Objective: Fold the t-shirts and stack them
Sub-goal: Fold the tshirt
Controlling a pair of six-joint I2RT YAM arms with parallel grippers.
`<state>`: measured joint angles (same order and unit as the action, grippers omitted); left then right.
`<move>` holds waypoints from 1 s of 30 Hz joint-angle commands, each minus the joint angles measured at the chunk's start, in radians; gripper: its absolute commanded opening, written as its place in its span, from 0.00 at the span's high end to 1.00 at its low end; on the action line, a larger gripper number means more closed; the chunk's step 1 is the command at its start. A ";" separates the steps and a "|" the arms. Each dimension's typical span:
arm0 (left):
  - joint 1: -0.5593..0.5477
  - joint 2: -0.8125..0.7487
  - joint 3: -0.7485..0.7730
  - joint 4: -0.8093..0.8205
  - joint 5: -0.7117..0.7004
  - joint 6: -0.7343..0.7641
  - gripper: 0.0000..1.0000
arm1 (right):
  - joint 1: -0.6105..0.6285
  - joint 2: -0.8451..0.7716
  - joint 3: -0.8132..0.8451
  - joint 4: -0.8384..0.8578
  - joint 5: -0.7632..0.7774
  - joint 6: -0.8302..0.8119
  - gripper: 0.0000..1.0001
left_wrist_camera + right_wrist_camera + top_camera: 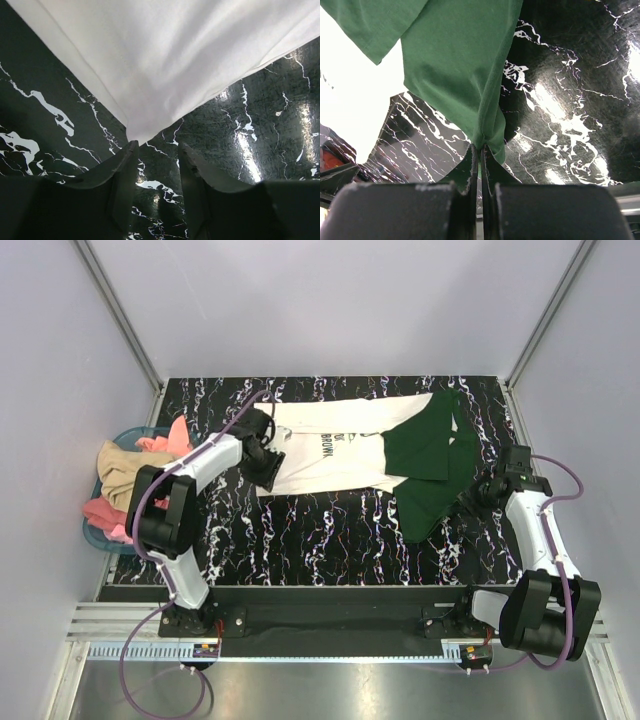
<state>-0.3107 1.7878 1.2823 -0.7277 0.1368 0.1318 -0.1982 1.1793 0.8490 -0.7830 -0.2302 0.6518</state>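
Green t-shirt (455, 65) edge clamped in right jaws, table (570, 100) showing alongside.

The dark green t-shirt (425, 450) covers the right side of the cream-white t-shirt (350, 468), whose chest lettering (327, 446) is too small to read whole. In both wrist views cloth runs off the top edge.

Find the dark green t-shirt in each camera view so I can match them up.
Top external: green t-shirt right of centre, overlapping the white t-shirt's right edge.
Left wrist: not in it; only the white t-shirt shows.
Right wrist: green t-shirt fills upper left and centre, pinched at its bottom by the right fingers.
Shared landmark: the black marbled table.
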 commanded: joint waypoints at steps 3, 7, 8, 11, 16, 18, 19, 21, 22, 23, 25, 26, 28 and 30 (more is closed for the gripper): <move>-0.044 0.039 0.005 0.022 -0.063 0.049 0.62 | 0.003 -0.029 0.056 0.007 -0.001 -0.021 1.00; -0.045 0.061 0.006 0.028 -0.071 0.049 0.76 | 0.002 -0.058 0.076 -0.030 0.038 -0.035 1.00; -0.045 0.061 0.006 0.027 -0.074 0.049 0.83 | 0.002 -0.060 0.093 -0.041 0.051 -0.040 1.00; -0.047 0.048 0.011 0.008 -0.092 0.010 1.00 | 0.002 -0.070 0.126 -0.091 0.120 -0.055 1.00; -0.054 -0.007 -0.035 -0.007 -0.082 -0.057 1.00 | 0.000 -0.096 0.150 -0.156 0.163 -0.050 1.00; -0.064 -0.034 -0.070 -0.009 -0.088 -0.069 1.00 | 0.000 -0.134 0.153 -0.180 0.173 -0.047 1.00; -0.065 -0.047 -0.081 -0.009 -0.088 -0.069 1.00 | 0.000 -0.147 0.154 -0.188 0.178 -0.046 1.00; -0.074 -0.074 -0.104 -0.009 -0.094 -0.077 1.00 | 0.000 -0.176 0.166 -0.217 0.189 -0.041 1.00; -0.077 -0.085 -0.109 -0.007 -0.101 -0.081 1.00 | 0.000 -0.185 0.171 -0.222 0.193 -0.038 1.00; -0.079 -0.105 -0.112 -0.007 -0.103 -0.084 1.00 | 0.000 -0.193 0.174 -0.225 0.195 -0.037 1.00; -0.080 -0.120 -0.104 0.011 -0.132 -0.084 1.00 | 0.000 -0.207 0.174 -0.225 0.193 -0.029 1.00; -0.080 -0.131 -0.100 0.023 -0.166 -0.077 0.97 | 0.000 -0.213 0.168 -0.223 0.189 -0.026 1.00; -0.080 -0.137 -0.086 0.060 -0.184 -0.054 0.74 | 0.000 -0.230 0.157 -0.208 0.149 -0.005 1.00; -0.071 -0.113 -0.046 0.063 -0.169 -0.015 0.67 | 0.000 -0.245 0.133 -0.190 0.114 0.008 1.00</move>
<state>-0.3904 1.6939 1.1763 -0.7254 0.0074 0.0795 -0.1982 0.9623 0.9794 -0.9848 -0.0780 0.6334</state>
